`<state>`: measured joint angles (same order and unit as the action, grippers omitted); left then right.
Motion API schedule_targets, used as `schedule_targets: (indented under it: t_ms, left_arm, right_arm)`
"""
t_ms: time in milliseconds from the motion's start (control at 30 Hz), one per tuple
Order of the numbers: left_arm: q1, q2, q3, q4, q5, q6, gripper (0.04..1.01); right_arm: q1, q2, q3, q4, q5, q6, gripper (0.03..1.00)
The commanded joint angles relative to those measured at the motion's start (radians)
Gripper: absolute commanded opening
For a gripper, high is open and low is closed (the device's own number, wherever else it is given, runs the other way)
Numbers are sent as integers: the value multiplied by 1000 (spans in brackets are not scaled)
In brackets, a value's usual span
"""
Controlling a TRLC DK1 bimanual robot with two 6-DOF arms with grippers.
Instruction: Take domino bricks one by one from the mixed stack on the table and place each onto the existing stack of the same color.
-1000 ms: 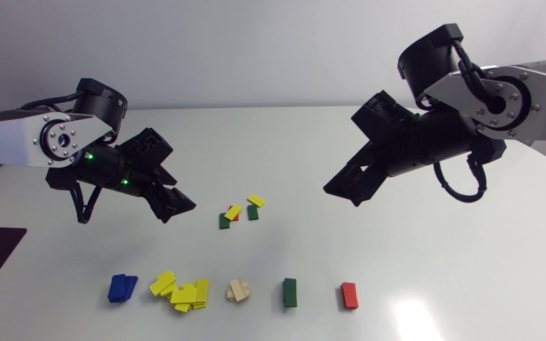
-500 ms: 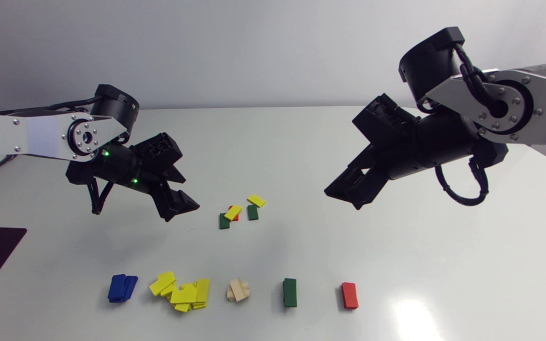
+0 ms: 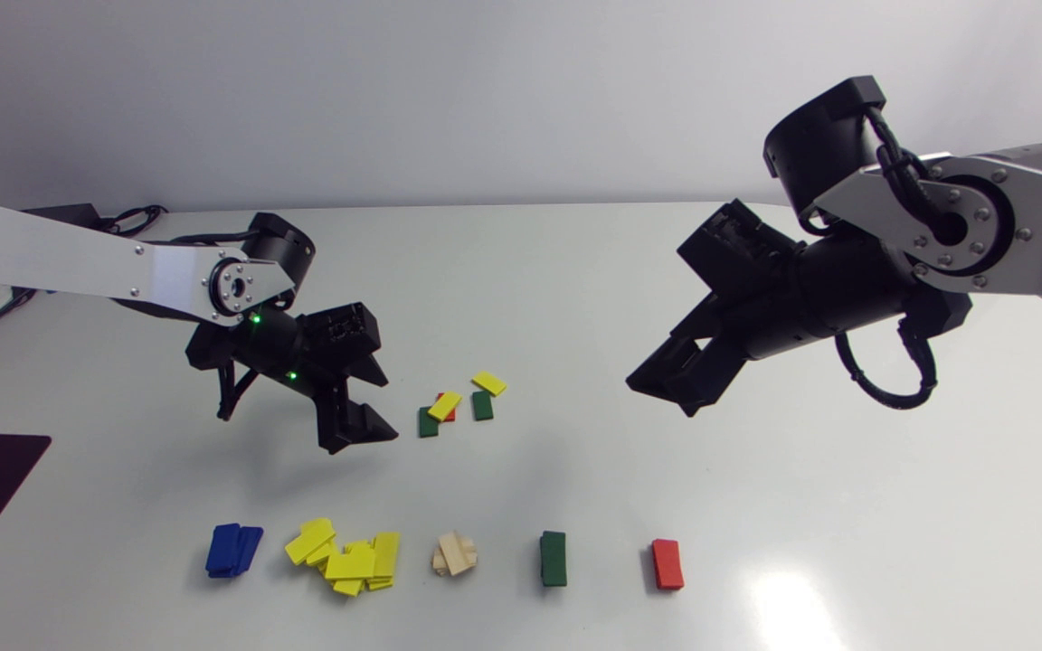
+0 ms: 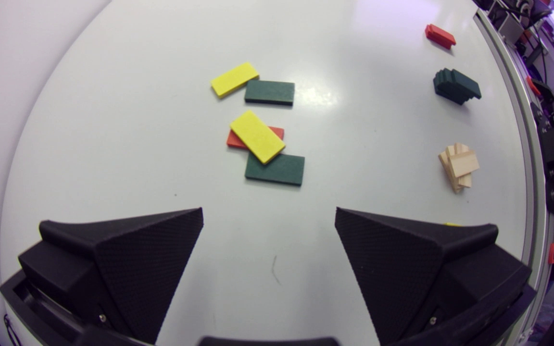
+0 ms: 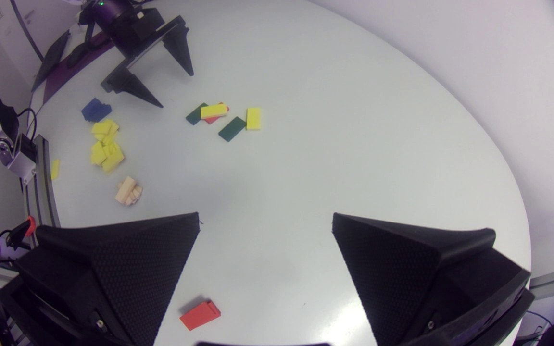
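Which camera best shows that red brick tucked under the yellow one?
The left wrist view: the red brick is close, with both ends showing beneath the yellow brick. The head and right wrist views show only small red slivers.

No legible text or labels anywhere.

yellow brick [image 4: 257, 136], green brick [image 4: 275, 169], black left claw [image 4: 269, 211]

Left claw [image 3: 360, 436] is hanging low, well out from its side, tilting steeply downward, gaping wide. Right claw [image 3: 663, 396] is hovering higher, angling down and inward, likewise gaping wide.
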<state>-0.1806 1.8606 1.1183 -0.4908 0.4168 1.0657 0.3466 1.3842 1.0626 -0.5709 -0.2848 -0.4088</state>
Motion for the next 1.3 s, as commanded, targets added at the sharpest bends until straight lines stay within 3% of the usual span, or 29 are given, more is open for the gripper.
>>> schedule_targets:
  t_ms: [0, 267, 500, 1267]
  left_arm:
    - [-19, 46, 40, -25, 25, 66, 970]
    - [-45, 109, 127, -84, 47, 103, 970]
    - [-42, 178, 181, -86, 48, 116, 970]
    - [-59, 242, 179, -92, 71, 129, 956]
  right_arm:
    - [-6, -4, -30, 9, -7, -12, 970]
    - [-11, 9, -38, 19, -8, -5, 970]
    - [-11, 10, -38, 20, -8, -2, 970]
    - [-1, 45, -16, 20, -7, 11, 970]
